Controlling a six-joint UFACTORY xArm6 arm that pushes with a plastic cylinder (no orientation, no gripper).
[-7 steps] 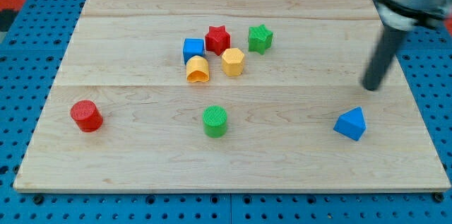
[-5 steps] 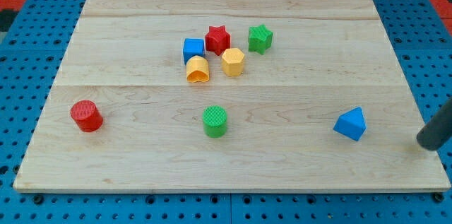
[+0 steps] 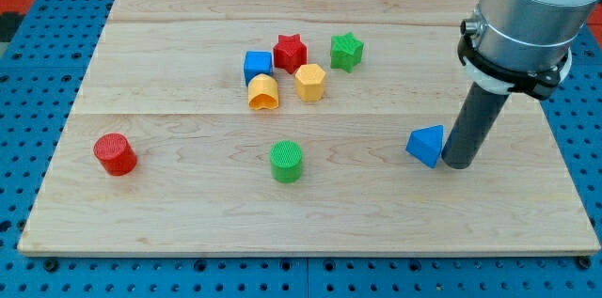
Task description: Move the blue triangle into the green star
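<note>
Pushing under way, far from finished: my tip (image 3: 457,164) touching the blue triangle (image 3: 427,145) on its right side, lower right of frame. No jaws, just a rod. Green star (image 3: 346,51) well apart, upper centre; long up-left push remaining.

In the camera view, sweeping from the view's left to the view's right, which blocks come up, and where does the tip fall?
red cylinder → blue cube → yellow arch → green cylinder → red star → yellow hexagon → green star → blue triangle → my tip, right beside the triangle.
</note>
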